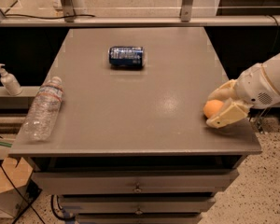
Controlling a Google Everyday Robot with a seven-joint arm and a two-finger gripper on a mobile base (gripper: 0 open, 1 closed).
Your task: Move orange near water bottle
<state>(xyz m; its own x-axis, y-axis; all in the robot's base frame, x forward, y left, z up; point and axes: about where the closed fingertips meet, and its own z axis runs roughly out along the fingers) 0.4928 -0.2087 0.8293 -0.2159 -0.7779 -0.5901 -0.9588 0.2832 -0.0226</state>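
Grey table [140, 120] fills the view, drawers [137, 183] stacked under its front edge. Over on the right, near the front corner, that's my claw [212, 109], reaching in from the right side and sitting low at the tabletop. It's about half open, one pale finger behind the orange [213, 107] and one in front, the fruit sitting between them. The front finger [226, 116] covers the orange's lower edge; whether either finger presses on it, I cannot tell. The orange is down on the table, close to the right edge. All the way across, the water bottle [43, 107] lies on its side along the left edge, white cap pointing toward the back, well apart from the orange. A dark blue soda can [126, 57] lies on its side toward the back. Off the table to the left, a small white pump bottle [8, 80] stands on a ledge.
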